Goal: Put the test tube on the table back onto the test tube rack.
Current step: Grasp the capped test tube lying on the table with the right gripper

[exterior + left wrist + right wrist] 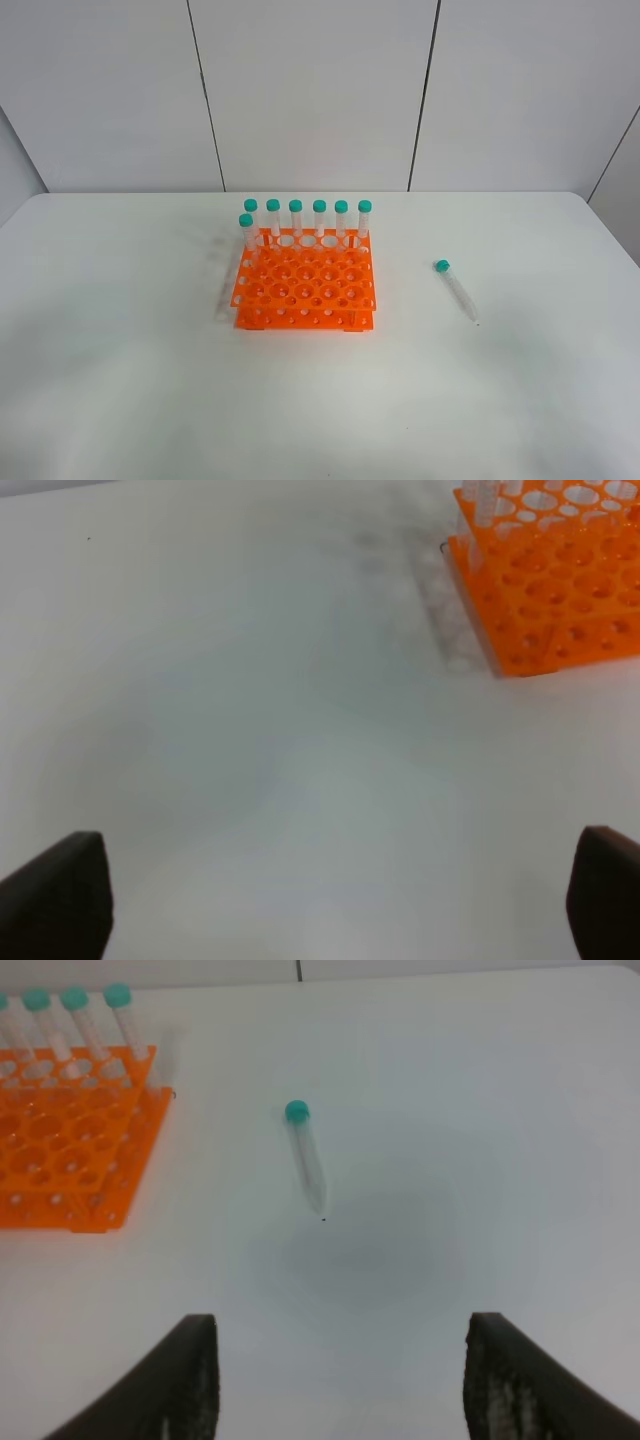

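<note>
Test tube [456, 291] of slim clear plastic, teal-capped, lies on the white matte table [120, 380] at three o'clock from the bright orange holed rack [305, 285]. Probably light, stiff, slick, rolls easily: grip mid-barrel. Left gripper [340, 910] and right gripper [345, 1380] both gape empty.

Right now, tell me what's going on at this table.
Nothing is being handled yet. The test tube lies on its side on the table, to the right of the orange test tube rack, where seven capped tubes stand. Both pincers are open and empty above the table: the right pincer faces the loose tube, and the left pincer looks toward the rack's left side.
</note>
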Action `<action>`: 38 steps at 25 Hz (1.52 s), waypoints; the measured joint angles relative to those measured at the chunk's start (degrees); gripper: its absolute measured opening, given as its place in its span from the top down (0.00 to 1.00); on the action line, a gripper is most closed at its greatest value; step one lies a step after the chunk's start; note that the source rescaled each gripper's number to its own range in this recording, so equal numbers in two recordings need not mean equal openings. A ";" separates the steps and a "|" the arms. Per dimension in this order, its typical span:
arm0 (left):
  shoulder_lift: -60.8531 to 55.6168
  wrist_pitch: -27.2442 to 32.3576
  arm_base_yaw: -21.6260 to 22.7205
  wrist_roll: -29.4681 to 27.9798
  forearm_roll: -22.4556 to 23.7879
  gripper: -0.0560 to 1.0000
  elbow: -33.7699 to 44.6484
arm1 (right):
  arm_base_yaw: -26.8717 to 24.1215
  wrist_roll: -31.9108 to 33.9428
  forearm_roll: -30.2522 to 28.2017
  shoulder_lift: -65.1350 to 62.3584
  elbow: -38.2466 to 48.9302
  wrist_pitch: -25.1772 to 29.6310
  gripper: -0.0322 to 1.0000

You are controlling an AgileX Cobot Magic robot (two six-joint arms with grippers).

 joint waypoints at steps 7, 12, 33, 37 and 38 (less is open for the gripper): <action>0.00 0.00 0.00 0.00 0.00 0.00 0.00 | 0.00 0.00 0.00 0.00 0.00 0.00 0.48; 0.00 0.00 0.00 0.00 0.00 0.00 0.00 | 0.00 0.00 0.00 0.00 0.00 0.00 0.48; 0.00 0.00 0.00 0.02 0.00 0.00 0.00 | 0.00 0.00 -0.10 0.00 0.00 0.00 0.48; 0.00 0.00 0.00 0.02 0.00 0.00 0.00 | 0.00 0.00 -0.23 0.00 0.00 0.00 0.48; 0.00 0.00 0.00 0.02 0.00 0.00 0.00 | 0.00 0.00 -0.28 0.00 0.00 0.00 0.48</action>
